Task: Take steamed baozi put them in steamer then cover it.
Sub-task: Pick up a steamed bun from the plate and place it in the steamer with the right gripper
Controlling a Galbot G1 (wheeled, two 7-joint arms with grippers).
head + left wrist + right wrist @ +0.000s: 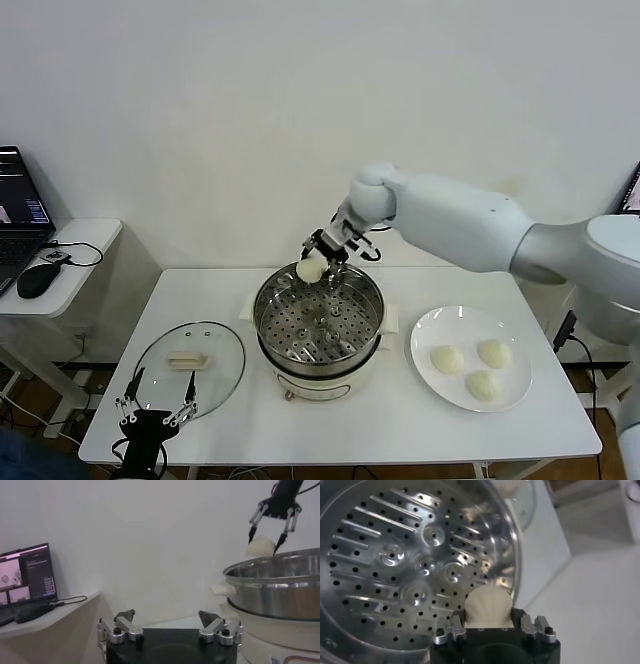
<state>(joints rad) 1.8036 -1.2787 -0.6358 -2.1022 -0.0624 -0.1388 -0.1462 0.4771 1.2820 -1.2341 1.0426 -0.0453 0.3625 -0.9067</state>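
My right gripper (318, 262) hangs over the far rim of the steamer (372, 300), shut on a cream-white baozi (309, 270). In the right wrist view that baozi (488, 609) sits between the jaws above the perforated tray (395, 555), close to the pot's rim. Three more baozi (446, 359) lie on the white plate (430, 325) to the right of the steamer. The glass cover (190, 362) with its cream handle lies flat on the table to the left. My left gripper (155, 405) waits open at the table's front left edge, holding nothing.
A side desk with a laptop (20, 215) and a black mouse (38, 282) stands to the left of the white table (340, 430). The wall rises close behind the steamer.
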